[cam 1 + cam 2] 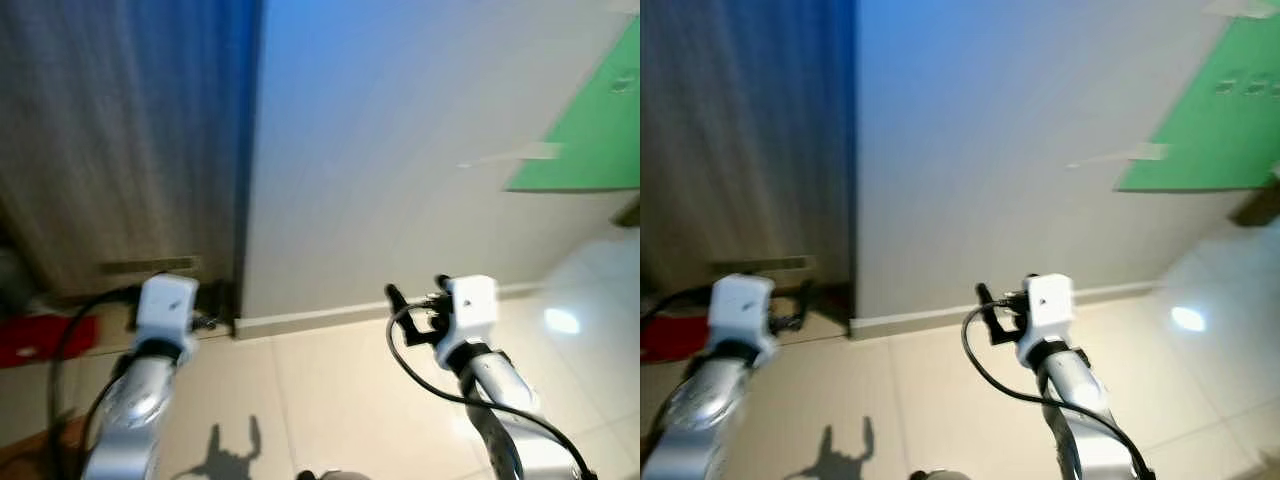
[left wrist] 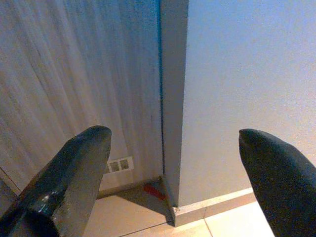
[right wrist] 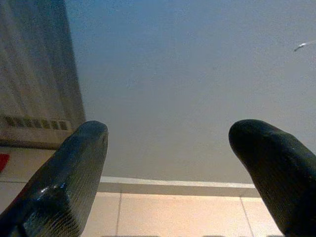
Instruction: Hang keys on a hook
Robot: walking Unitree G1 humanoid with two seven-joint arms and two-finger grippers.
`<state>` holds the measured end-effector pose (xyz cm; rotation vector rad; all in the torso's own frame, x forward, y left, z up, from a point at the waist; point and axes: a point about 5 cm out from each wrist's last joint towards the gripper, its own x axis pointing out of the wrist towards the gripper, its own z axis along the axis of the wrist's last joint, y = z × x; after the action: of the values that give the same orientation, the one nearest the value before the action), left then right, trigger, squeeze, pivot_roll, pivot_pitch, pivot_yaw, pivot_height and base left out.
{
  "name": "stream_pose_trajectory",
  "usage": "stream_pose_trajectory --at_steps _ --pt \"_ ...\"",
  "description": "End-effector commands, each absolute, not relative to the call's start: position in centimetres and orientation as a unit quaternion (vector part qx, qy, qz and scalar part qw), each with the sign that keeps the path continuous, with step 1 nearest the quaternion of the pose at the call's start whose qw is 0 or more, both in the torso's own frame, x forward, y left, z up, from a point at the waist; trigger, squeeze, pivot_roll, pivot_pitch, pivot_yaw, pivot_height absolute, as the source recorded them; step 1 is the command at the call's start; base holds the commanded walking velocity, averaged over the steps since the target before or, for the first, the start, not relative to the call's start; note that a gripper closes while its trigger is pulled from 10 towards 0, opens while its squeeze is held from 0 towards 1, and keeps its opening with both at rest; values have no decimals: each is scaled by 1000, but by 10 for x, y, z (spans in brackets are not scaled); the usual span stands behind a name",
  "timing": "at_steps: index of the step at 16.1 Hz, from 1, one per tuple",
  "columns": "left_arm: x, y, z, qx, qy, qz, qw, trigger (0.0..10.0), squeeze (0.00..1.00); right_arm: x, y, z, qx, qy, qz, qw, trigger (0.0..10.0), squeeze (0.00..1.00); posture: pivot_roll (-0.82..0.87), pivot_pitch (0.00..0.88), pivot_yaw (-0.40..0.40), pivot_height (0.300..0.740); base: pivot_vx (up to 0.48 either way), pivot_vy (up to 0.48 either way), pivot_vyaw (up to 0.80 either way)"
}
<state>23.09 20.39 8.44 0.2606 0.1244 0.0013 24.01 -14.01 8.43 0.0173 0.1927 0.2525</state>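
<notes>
We hold both arms raised in front of us, low over the tiled floor [image 1: 330, 400], facing a plain white wall [image 1: 400, 150] that meets a wood-grain door [image 1: 110, 140] on the left. Our left end effector [image 2: 173, 163] points at the corner where door and wall join, its two black fingers [image 2: 64, 182] spread wide with nothing between them. Our right end effector [image 3: 168, 163] faces the bare wall and its baseboard [image 3: 173, 183], fingers equally spread and empty. We judge both are held open and forward simply as a ready pose while we look for the target. We can find neither keys nor a hook here, so where they are we cannot tell. A green panel [image 1: 595, 130] hangs on the far right, and something red [image 1: 45, 338] lies on the floor at the left by the door. The head views are blurred, which suggests to us that the camera is moving.
</notes>
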Motion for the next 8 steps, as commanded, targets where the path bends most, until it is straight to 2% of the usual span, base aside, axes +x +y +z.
stream_pose_trajectory --at_steps 1,5,8 --pt "231 200 93 140 43 -6 989 10000 0 242 -145 81 16 104 115 988 10000 1000 55 1 -155 740 0 0 -800" --pt "259 175 87 98 38 -23 994 10000 0 236 -148 72 21 114 69 991 10000 1000 -28 0 -54 740 0 0 -800" --pt "266 163 90 118 37 -41 991 10000 0 227 -159 69 21 119 28 992 10000 1000 -61 0 -17 740 0 0 -800"
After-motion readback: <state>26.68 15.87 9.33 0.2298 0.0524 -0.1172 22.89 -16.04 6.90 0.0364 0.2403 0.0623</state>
